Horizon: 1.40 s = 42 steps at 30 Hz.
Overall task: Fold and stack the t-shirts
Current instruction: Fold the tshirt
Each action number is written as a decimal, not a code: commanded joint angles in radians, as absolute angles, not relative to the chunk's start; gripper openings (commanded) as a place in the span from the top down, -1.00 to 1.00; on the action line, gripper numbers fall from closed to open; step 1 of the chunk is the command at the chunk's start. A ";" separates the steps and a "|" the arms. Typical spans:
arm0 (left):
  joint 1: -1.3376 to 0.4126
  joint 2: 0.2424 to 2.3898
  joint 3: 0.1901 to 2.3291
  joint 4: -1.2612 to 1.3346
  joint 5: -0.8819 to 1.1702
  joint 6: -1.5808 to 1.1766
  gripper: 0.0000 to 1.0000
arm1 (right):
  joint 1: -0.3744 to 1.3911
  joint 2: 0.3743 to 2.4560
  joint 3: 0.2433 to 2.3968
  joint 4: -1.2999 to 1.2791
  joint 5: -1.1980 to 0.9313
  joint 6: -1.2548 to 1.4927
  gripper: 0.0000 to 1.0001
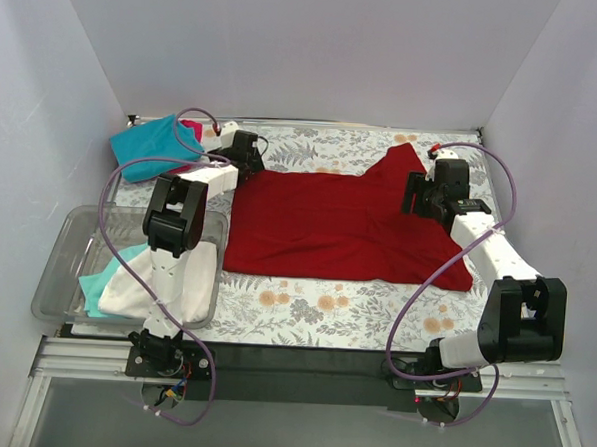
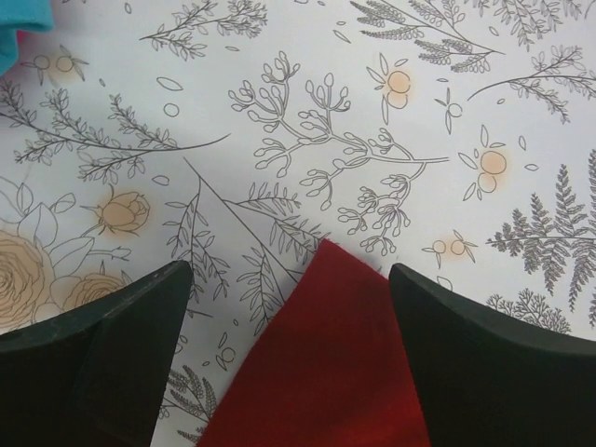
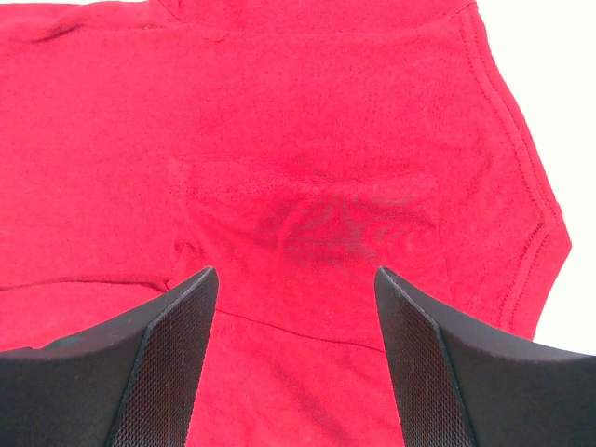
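At about 8 o'clock on the worktop (image 1: 304,309), a clear bin (image 1: 64,256) is seen holding a white t-shirt (image 1: 175,282) and a light teal garment (image 1: 95,288). The dark red t-shirt (image 1: 338,226) is spread flat at the centre. Its far-left corner (image 2: 317,363) is framed by the spread fingers of the left end effector (image 1: 250,153), with nothing pinched. At 2 o'clock, the right end effector (image 1: 420,195) is held over the same shirt (image 3: 298,140) with fingers parted, gripping nothing. At 11 o'clock, a teal t-shirt (image 1: 152,148) is laid over a magenta-pink one (image 1: 191,128).
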State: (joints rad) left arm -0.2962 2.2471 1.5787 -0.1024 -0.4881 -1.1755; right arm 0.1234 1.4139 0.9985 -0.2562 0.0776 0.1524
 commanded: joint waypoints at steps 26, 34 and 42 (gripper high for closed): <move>-0.295 2.253 1.624 -0.087 -0.465 -1.115 1.00 | 0.118 1.449 1.067 -0.203 0.057 0.141 -0.26; -0.290 2.224 1.585 -0.068 -0.472 -1.112 1.00 | 0.146 1.742 1.385 -0.245 0.129 0.127 -0.26; -0.279 2.183 1.540 -0.048 -0.423 -1.117 1.00 | 0.143 2.107 1.822 -0.261 0.235 0.072 -0.25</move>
